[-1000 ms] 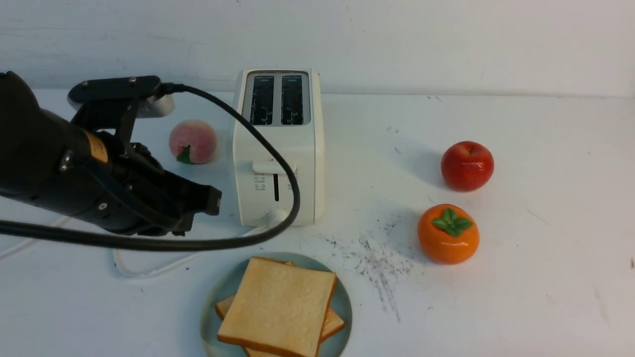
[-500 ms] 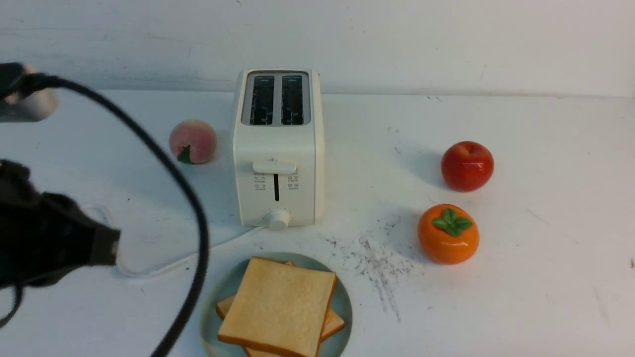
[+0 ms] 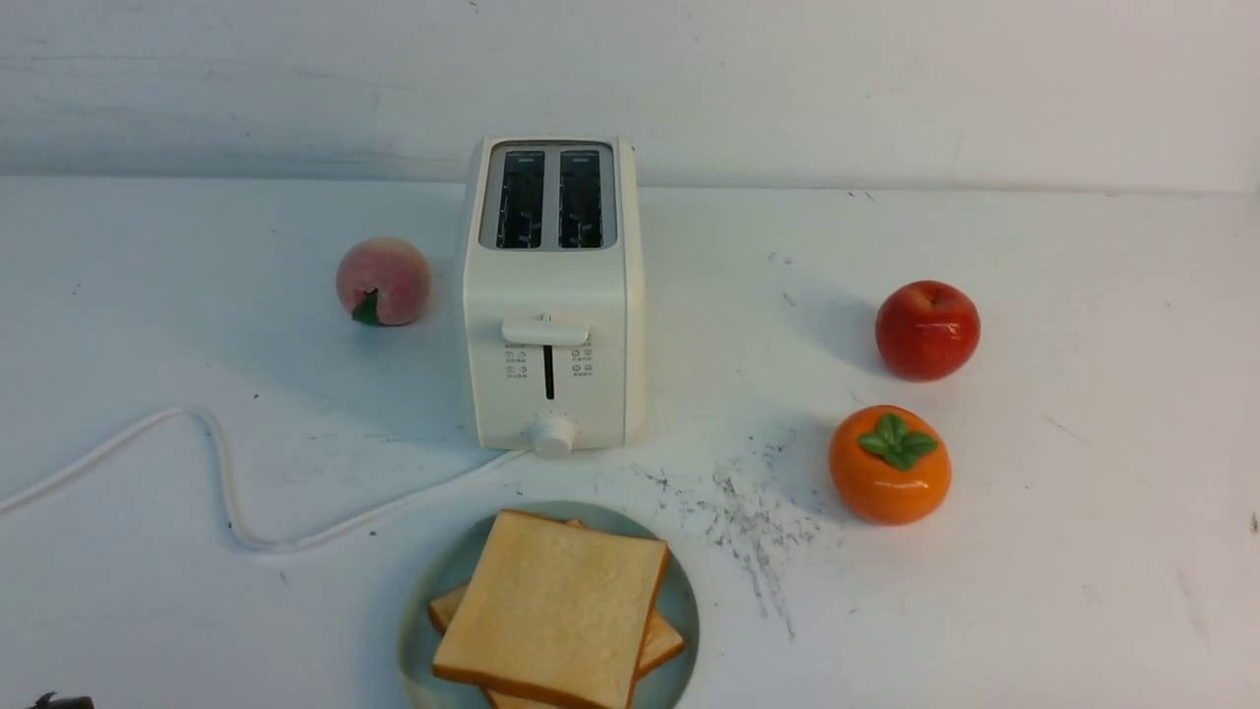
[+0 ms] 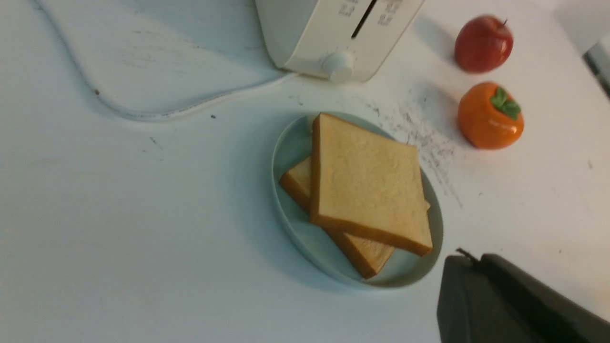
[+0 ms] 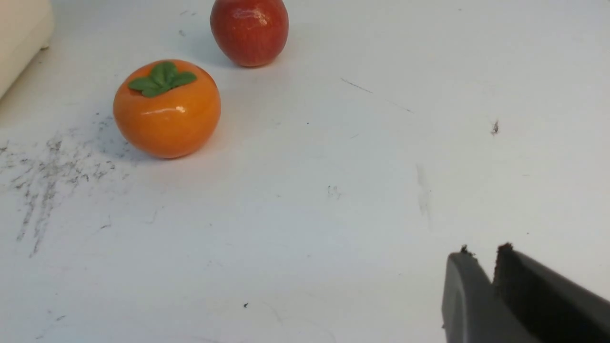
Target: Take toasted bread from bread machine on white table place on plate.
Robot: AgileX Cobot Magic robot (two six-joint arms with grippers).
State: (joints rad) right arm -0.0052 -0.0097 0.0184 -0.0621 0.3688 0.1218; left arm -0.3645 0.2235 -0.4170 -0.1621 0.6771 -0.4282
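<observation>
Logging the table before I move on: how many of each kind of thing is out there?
Toasted bread: 2 slices, stacked on the plate
Plate: 1
Bread machine: 1
Peach: 1
Apple: 1
Persimmon: 1
Total: 7

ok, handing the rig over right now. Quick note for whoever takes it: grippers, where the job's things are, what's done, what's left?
Left gripper: shut, empty, raised well above the table, front-left of the plate.
Right gripper: jaws slightly apart, empty, over bare white table, away from the fruit.
Toasted bread: both slices stacked on the plate, top one askew.
Bread machine: both slots look empty, lever up.
Done: both slices are plated.
Left: nothing visible; park the arms.
</observation>
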